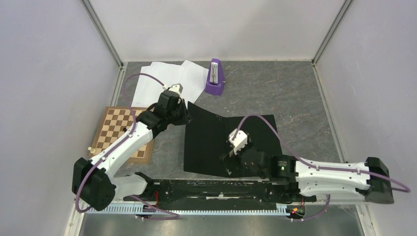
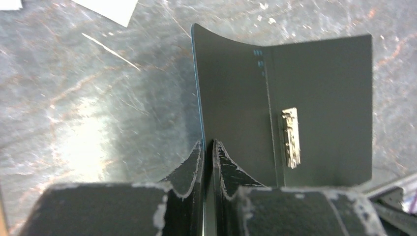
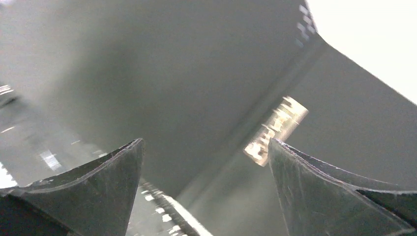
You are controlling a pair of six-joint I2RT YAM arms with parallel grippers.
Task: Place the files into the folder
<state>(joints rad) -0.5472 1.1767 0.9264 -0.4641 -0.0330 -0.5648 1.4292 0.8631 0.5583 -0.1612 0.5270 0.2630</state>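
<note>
Two grippers are at the folder, which lies open on the table with its black inside up. The left gripper is pinched narrow on the folder's left flap, and the thin teal edge runs straight out from between its fingers. The flap stands raised and bowed ahead of them, with the spine and the metal clip off to the gripper's right. This grip looks meant to open the flap out and let it down flat on the table.

The right gripper is spread wide with nothing between its fingers. It hangs well above the black inside, with the spine crease running away ahead of it and the clip showing just inside its right finger. That view is blurred and very close, but the fingertips only hover above the folder.

The files are not in the folder yet. They lie as a loose fan of white sheets on the table, ahead and to the left of the left gripper. A purple metronome stands just beside them, and a chessboard lies behind that gripper, under its arm. One gripper, likely the empty right one, would have to leave the folder to fetch the sheets.
</note>
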